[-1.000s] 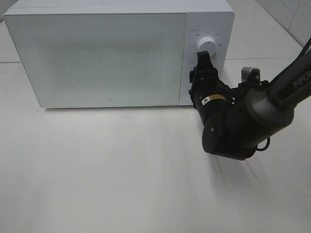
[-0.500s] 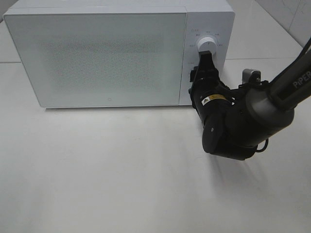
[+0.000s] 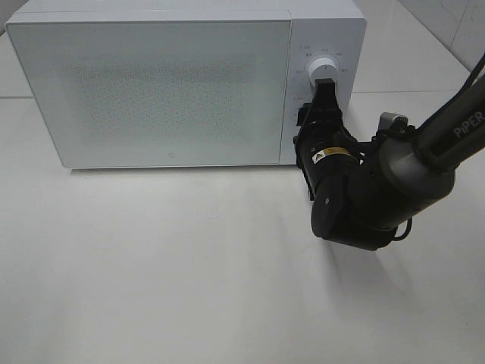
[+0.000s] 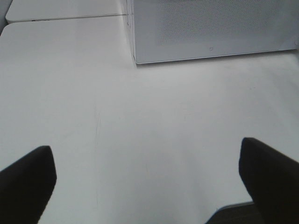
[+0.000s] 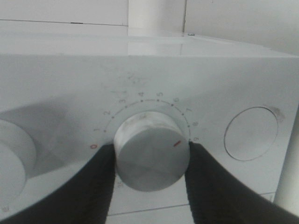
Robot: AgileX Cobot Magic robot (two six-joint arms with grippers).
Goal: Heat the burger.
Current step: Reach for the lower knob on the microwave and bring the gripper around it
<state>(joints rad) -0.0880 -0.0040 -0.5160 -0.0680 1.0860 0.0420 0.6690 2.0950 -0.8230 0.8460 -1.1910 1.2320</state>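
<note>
The burger is out of view; the white microwave [image 3: 151, 91] has its door closed. My right gripper [image 3: 326, 95] reaches up to the control panel, just below the upper knob [image 3: 324, 70]. In the right wrist view its two dark fingers [image 5: 93, 186] clamp either side of a round timer knob [image 5: 149, 154] ringed with numbers, the red pointer mark near the high end of the scale. My left gripper [image 4: 147, 182] hangs open above the bare table, holding nothing, with the microwave's lower front corner [image 4: 210, 28] ahead of it.
A second knob [image 5: 9, 158] and a round button [image 5: 250, 133] flank the gripped knob on the panel. The white table [image 3: 151, 265] stretches in front of the microwave. The right arm's bulky black wrist [image 3: 356, 205] hovers over the table's right side.
The right wrist has rolled slightly while holding the knob, and its fingers have shifted a little to the right on the panel. The left gripper has not moved.
</note>
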